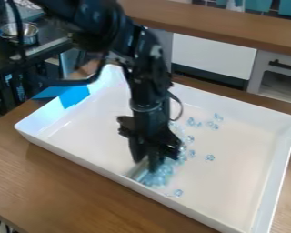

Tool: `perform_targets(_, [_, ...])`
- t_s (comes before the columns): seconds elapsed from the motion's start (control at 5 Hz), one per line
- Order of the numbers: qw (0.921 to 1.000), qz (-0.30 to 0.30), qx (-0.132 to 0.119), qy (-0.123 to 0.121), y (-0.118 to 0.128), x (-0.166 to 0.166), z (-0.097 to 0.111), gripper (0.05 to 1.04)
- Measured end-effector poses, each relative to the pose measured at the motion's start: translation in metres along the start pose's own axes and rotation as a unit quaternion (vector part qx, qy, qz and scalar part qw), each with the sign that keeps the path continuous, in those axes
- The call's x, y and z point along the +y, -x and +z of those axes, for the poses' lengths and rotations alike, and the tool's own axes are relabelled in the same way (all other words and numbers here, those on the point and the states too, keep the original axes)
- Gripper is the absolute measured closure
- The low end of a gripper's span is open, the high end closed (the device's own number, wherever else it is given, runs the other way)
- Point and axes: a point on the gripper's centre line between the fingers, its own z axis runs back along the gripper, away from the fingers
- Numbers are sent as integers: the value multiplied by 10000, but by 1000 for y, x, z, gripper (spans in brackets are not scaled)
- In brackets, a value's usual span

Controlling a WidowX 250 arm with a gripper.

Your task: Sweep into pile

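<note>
Translucent pale-blue pieces [159,176] cluster near the front wall of the white rectangular tray [81,160] (a handy backstop); the black two-finger gripper [144,158] grips a pale flat sweeper [137,170] beside them, presumably for pushing.

The black arm [105,27] is seen entering from the top edge, left of centre, its upper part slanted down to the right. Below the bend, the lower section is held nearly upright, with a thin cable [180,105] looped beside the wrist [149,107]. The black claw [147,160] is pointed downward, below the middle of the view.
</note>
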Motion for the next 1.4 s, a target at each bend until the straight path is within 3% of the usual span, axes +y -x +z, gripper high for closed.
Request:
perform_targets(0.4, [9989,-26,-5,467,-7,-38,-3,742])
perform_targets(0.6, [9967,-58,-18,813,-12,-61,-3,742])
perform_targets(0.8, [9942,-74,42,1076,-12,-71,1,743])
perform_targets(1.0, [9913,182,55,1304,-23,-57,14,743])
perform_targets(1.2, [9858,632,-256,1538,-37,-14,56,742])
perform_targets(1.4, [9808,862,-362,1713,-37,27,96,742])
